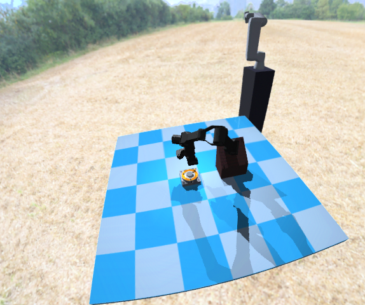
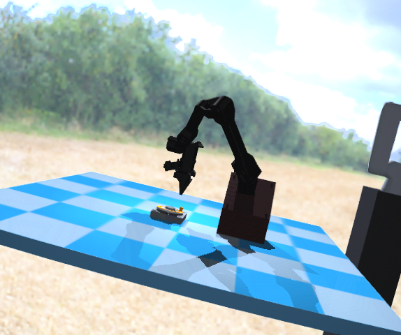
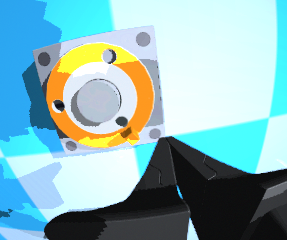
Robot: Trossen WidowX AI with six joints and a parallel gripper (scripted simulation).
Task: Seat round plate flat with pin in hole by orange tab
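We hold our tool in the air above the checkered table, its two black fingers pressed together into one point with nothing between them. The tip points down and hangs clear of the round plate, touching neither it nor the base. In the wrist view the fingertips sit just below and to the right of the base's near edge. The grey square base lies on the table near the dark block that carries our arm. The orange plate sits on the base around the grey post at its centre. Its small orange tab juts from the rim toward our fingers, with a dark hole just beside it. From the side, the plate looks slightly tilted on the base. We cannot make out the pin itself.
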